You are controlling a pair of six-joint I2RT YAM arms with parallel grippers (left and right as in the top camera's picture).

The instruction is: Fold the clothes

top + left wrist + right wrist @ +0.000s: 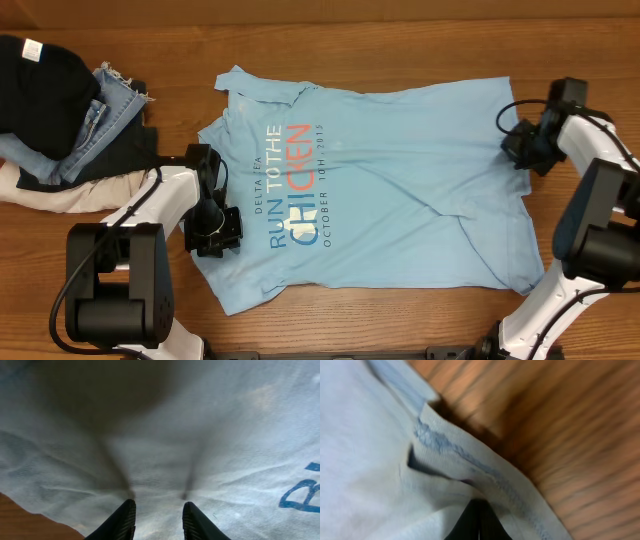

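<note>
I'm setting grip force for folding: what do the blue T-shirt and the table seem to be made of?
T-shirt: thin matte fabric, probably cotton knit; fine weave shows up close, soft creases, stitched hem. Table: wood or wood-look laminate, smooth with slight sheen; streaky brown grain, which one is unclear.

The wooden counter (400, 40) carries a sky-blue T-shirt (400, 190) spread flat, lettering up. A heap of other garments (60, 110) lies far left.

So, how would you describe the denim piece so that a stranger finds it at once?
On the wooden table, left of the spread light-blue T-shirt, lies a heap of clothes. The denim piece is on the side toward the shirt. It alone is faded blue with a frayed edge; its neighbours are black and beige.
</note>
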